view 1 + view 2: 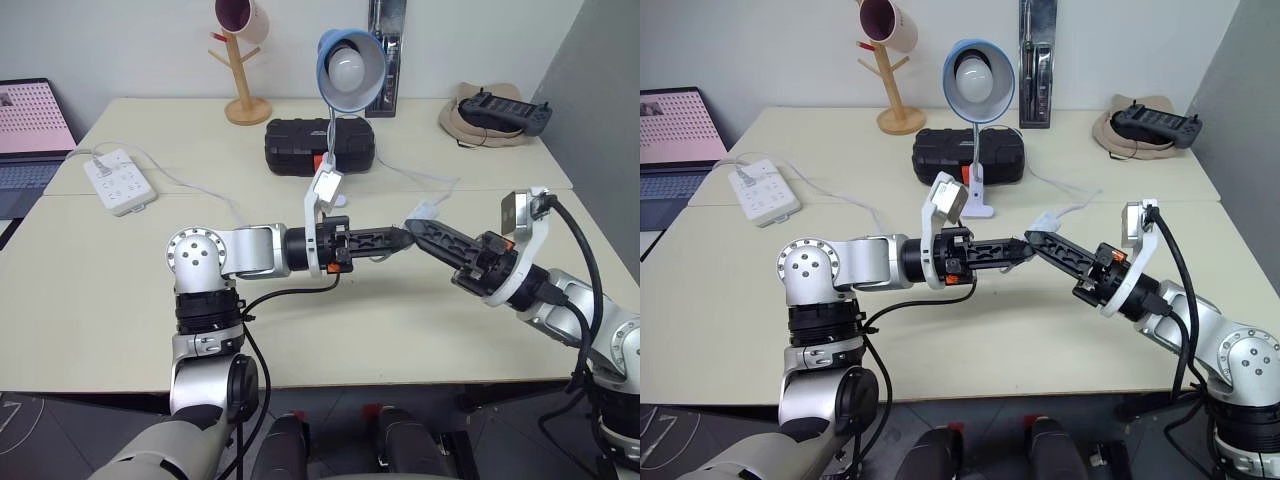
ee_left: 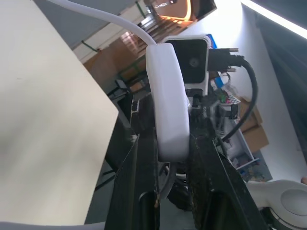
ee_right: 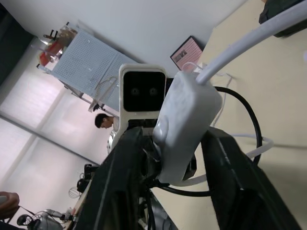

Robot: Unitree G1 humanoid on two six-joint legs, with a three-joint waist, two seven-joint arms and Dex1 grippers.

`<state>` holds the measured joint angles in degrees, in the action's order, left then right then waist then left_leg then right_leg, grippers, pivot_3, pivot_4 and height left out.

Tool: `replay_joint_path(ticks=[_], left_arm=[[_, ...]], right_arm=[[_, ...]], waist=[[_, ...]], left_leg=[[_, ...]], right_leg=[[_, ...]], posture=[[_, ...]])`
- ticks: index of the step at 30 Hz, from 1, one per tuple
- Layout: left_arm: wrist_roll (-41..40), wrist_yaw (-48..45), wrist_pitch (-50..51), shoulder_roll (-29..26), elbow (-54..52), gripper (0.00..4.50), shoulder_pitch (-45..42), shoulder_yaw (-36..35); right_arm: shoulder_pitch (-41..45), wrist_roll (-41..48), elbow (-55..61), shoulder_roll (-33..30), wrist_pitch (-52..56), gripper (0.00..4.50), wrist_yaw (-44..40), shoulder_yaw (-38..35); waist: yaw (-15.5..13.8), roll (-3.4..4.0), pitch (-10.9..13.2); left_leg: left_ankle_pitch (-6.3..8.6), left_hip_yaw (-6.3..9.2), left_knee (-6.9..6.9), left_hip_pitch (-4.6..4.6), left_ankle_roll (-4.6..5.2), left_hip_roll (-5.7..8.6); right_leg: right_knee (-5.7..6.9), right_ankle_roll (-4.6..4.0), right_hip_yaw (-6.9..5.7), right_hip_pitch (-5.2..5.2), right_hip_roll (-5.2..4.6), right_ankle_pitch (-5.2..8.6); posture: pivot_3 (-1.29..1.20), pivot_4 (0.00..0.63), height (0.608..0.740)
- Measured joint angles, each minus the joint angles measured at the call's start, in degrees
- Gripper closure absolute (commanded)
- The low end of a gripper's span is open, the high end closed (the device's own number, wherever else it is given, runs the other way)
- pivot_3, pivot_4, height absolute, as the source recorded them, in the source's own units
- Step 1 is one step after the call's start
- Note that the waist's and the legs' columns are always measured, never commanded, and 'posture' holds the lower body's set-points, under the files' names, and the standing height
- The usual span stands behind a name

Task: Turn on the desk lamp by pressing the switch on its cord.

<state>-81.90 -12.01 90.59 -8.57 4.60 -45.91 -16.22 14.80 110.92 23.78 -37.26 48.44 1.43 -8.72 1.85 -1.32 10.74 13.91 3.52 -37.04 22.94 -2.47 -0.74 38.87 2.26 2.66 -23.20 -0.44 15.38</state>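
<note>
1. The left gripper [image 2: 165,191] is clamped on the small white oblong inline switch [image 2: 169,103], holding it above the table's middle.
2. The right gripper [image 3: 168,143] straddles the same switch from the right, fingers [image 3: 230,163] apart at either side; contact cannot be confirmed.
3. The thin white cord [image 2: 108,19] runs on from the switch.
4. The blue-domed desk lamp [image 1: 350,62] stands far of both grippers, bulb apparently unlit.

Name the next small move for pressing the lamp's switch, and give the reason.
Probably close the right gripper onto the rocker. The left gripper is shut on the switch, and the switch sits between the right gripper's open fingers; the desk lamp looks unlit.
</note>
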Motion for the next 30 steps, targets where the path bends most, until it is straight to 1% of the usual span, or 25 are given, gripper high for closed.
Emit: replay_joint_path(ticks=[4,14,23,25,26,30], left_arm=[[-0.5,-0.1,-0.2,-0.6,0.0,4.10,0.7,0.8],[-2.1,-1.7,-1.2,-3.0,0.2,4.10,0.7,2.5],[-5.9,0.1,-2.7,-3.2,0.2,4.10,0.7,4.8],[-6.3,0.3,-3.6,-3.4,0.2,4.10,0.7,5.2],[-6.5,0.3,-3.7,-3.6,0.2,4.10,0.7,5.4],[-7.2,0.4,-4.5,-4.1,0.2,4.10,1.2,6.6]], right_arm=[[0.2,-1.4,-0.3,-1.0,0.3,1.07,-0.4,0.0],[-1.2,0.6,-2.1,-2.1,1.6,1.07,-4.2,-1.7],[-2.4,0.6,-2.2,-2.1,2.1,1.07,-5.1,-1.6],[-2.4,0.6,-2.3,-2.1,2.1,1.43,-5.3,-1.6],[-2.4,0.6,-2.3,-2.1,2.1,1.54,-5.4,-1.6],[-2.3,0.6,-2.5,-2.1,2.3,2.48,-6.0,-1.4]], waist=[[-0.1,-0.01,0.0],[-0.1,-0.01,0.0],[-0.1,-0.02,0.0],[-0.1,-0.02,0.0],[-0.1,-0.02,0.0],[-0.1,-0.02,0.0]], left_leg=[[0.00,-0.01,0.00,0.03,0.00,0.01],[0.00,-0.01,0.02,0.03,0.00,0.00],[0.00,-0.02,0.02,0.03,0.00,0.00],[0.00,-0.02,0.02,0.03,0.00,0.00],[0.00,-0.02,0.02,0.03,0.00,0.00],[0.00,-0.02,0.03,0.04,0.00,0.00]], right_leg=[[-0.05,0.00,0.00,0.00,-0.01,0.00],[-0.07,0.01,0.00,0.00,-0.01,0.00],[-0.10,0.01,0.02,0.00,-0.01,0.00],[-0.10,0.01,0.02,0.00,-0.01,0.00],[-0.11,0.01,0.02,0.00,-0.01,0.00],[-0.14,0.01,0.02,0.00,-0.01,0.01]], posture=[[0.00,0.150,0.740],[0.00,0.150,0.740],[0.00,0.150,0.740],[0.00,0.150,0.740],[0.00,0.150,0.740],[0.00,0.150,0.740]])
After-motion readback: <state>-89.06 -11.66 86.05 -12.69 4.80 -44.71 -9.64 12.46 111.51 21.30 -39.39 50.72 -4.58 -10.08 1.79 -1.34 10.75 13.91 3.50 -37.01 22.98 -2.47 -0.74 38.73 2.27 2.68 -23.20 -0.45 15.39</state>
